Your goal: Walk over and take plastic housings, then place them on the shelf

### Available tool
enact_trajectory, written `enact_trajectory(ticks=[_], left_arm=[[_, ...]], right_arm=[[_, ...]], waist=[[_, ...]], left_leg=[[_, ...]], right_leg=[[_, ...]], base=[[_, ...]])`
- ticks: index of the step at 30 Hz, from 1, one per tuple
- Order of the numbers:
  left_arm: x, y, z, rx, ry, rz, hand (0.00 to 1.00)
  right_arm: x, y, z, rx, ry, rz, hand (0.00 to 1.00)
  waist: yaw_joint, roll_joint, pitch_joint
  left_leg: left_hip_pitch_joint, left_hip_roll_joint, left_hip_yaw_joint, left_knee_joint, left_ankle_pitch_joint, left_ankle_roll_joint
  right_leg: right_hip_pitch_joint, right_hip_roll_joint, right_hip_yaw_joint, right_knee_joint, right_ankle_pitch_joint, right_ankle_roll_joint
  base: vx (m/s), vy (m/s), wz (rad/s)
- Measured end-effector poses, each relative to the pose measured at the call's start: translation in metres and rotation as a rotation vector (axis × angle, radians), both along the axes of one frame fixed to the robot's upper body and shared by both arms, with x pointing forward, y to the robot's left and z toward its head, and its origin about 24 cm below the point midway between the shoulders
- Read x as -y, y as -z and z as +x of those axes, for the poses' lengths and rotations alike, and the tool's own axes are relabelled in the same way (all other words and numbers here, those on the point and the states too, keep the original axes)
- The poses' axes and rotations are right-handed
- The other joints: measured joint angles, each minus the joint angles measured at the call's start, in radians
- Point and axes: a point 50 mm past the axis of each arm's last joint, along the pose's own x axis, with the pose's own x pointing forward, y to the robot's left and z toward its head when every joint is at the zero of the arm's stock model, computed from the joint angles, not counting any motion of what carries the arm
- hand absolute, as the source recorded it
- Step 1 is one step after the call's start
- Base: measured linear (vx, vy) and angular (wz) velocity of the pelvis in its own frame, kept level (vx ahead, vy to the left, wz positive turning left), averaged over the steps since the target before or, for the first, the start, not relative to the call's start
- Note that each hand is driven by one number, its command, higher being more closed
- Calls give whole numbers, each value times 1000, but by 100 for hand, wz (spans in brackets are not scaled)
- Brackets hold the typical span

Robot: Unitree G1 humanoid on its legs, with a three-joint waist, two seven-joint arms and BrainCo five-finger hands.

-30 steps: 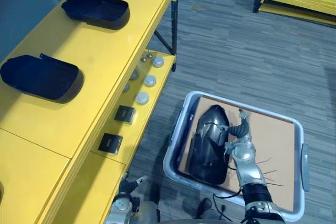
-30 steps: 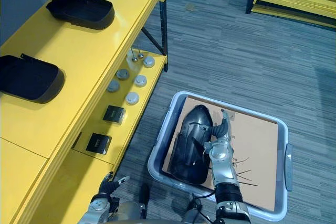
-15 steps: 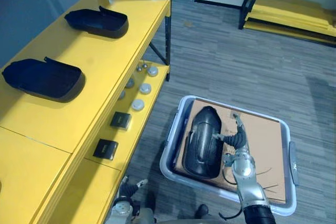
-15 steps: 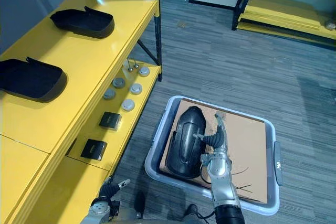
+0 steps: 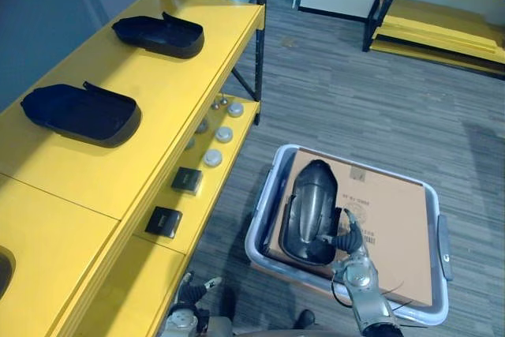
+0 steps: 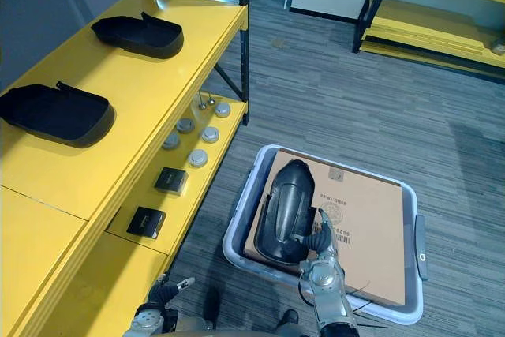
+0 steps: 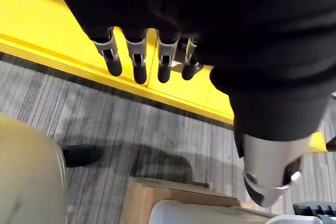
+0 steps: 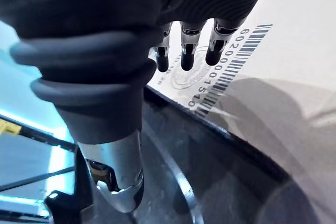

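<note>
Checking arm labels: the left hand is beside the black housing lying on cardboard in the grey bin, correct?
No, it is the right hand beside the black housing lying on cardboard in the grey bin, as the left eye view shows.

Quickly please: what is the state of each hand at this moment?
Left hand: open, fingers straight, holding nothing.
Right hand: open, fingers straight over the cardboard, beside the plastic housing, not gripping it.
</note>
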Motion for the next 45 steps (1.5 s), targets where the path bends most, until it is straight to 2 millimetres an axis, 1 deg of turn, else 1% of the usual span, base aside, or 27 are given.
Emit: enact_trajectory(ticks=[1,5,10,14,19,23,27,31,33,34,36,37,39,40,42,43,44,45], left_arm=[[0,0,0,0,-1,1,0],[0,0,0,1,-8,10,0],[-1,0,0,3,-10,13,0],[-1,-1,1,6,-9,12,0],[-1,-1,2,8,-8,13,0],[-3,-2,3,12,-8,17,0],[-4,-2,4,14,-9,18,0],[-3,-5,8,37,-20,10,0],[-1,-16,22,114,-16,3,0],[1,-20,26,138,-10,1,0],[13,-37,46,254,33,-16,0],[16,-43,51,289,47,-19,0],[29,-69,71,435,82,-44,0],[33,-77,76,478,84,-52,0],[47,-111,92,655,101,-93,0],[51,-119,95,697,111,-108,0],[57,-135,100,777,125,-133,0],[59,-144,102,817,121,-151,0]], right_arm=[[1,1,1,-6,14,-4,100],[5,10,3,-67,57,-2,100],[10,9,11,-62,98,49,100],[5,15,10,-88,89,128,100],[4,14,13,-79,85,170,100],[0,10,19,-55,82,202,100],[1,5,23,-20,86,228,100],[4,-16,31,92,91,228,100],[10,-30,29,178,107,206,100],[11,-35,30,201,107,201,100],[16,-54,29,302,119,167,100],[18,-60,29,328,119,161,100],[20,-81,30,430,117,125,100],[21,-87,30,459,118,109,100],[23,-109,29,562,124,74,100],[23,-114,29,585,120,63,100],[22,-124,29,627,114,44,100],[22,-129,28,648,113,33,100]], waist=[[0,0,0],[1,1,3],[1,-2,8],[1,-2,14],[0,-6,19],[0,-16,26],[0,-18,28],[-2,-19,28],[-4,-19,28],[-4,-19,28],[-5,-19,28],[-5,-19,28],[-5,-18,28],[-7,-18,27],[-16,-18,27],[-21,-17,27],[-28,-15,26],[-30,-14,26]], left_leg=[[-1,-1,-1,0,0,0],[-3,-3,-8,-6,0,0],[-6,-5,-3,-20,4,0],[-6,-4,1,-20,4,0],[-3,-5,7,-21,4,0],[4,-2,9,-21,4,0],[8,-1,15,-21,4,0],[20,1,36,-21,3,0],[20,3,37,-21,3,0],[20,4,37,-21,3,0],[20,8,39,-20,2,0],[20,9,39,-20,2,0],[20,10,38,-13,0,2],[20,9,38,-11,-1,3],[18,8,38,12,-14,9],[18,8,38,17,-17,9],[20,8,38,21,-18,10],[19,8,39,21,-18,10]], right_leg=[[0,0,-1,0,0,0],[-1,-2,-9,0,0,0],[-13,-4,-11,0,0,0],[-15,-5,-6,0,-1,1],[-15,-7,1,0,-1,1],[-8,-8,4,0,-1,1],[-8,-11,12,0,0,2],[-7,-12,34,0,1,3],[-8,-10,36,0,1,3],[-8,-9,36,0,1,3],[-9,-7,41,0,1,2],[-10,-6,42,0,1,2],[-10,-4,47,0,1,2],[-10,-4,48,0,1,2],[-3,-5,52,1,0,2],[0,-6,52,1,0,2],[2,-5,53,1,-1,1],[1,-5,54,1,-1,1]], base=[[36,9,6],[8,1,6],[-6,1,-2],[5,0,-2],[7,0,-2],[0,0,0],[-4,2,-3],[-12,3,-15],[-6,-3,-2],[0,0,0],[-2,-8,-3],[-1,-10,-5],[3,-10,-6],[5,-7,-8],[5,-4,-5],[0,0,0],[0,0,0],[-12,-4,-5]])
